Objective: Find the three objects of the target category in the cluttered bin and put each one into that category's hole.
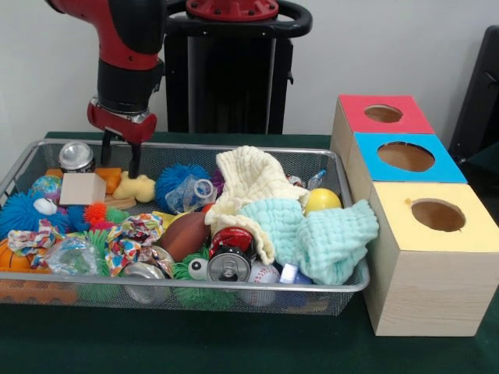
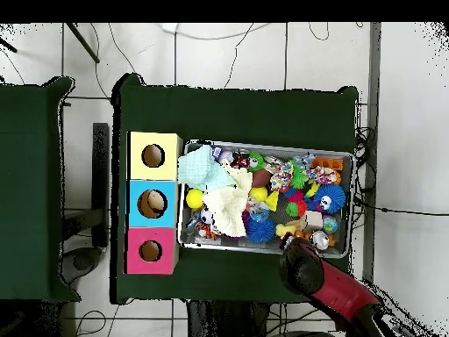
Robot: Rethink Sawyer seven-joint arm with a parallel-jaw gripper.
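From the front, the gripper (image 1: 120, 154) hangs with its two fingers spread and empty over the far left corner of the wire bin (image 1: 47, 279), just beside a silver can (image 1: 76, 156) and above an orange block (image 1: 109, 178). The toys are packed tightly, so I think the fingers may catch two things together. The cloths (image 1: 257, 187) may also hide targets.

From above, the bin (image 2: 349, 156) lies just beside the three boxes (image 2: 153, 203). The arm (image 2: 324, 283) covers the gripper here, so a wrong hole is possible.
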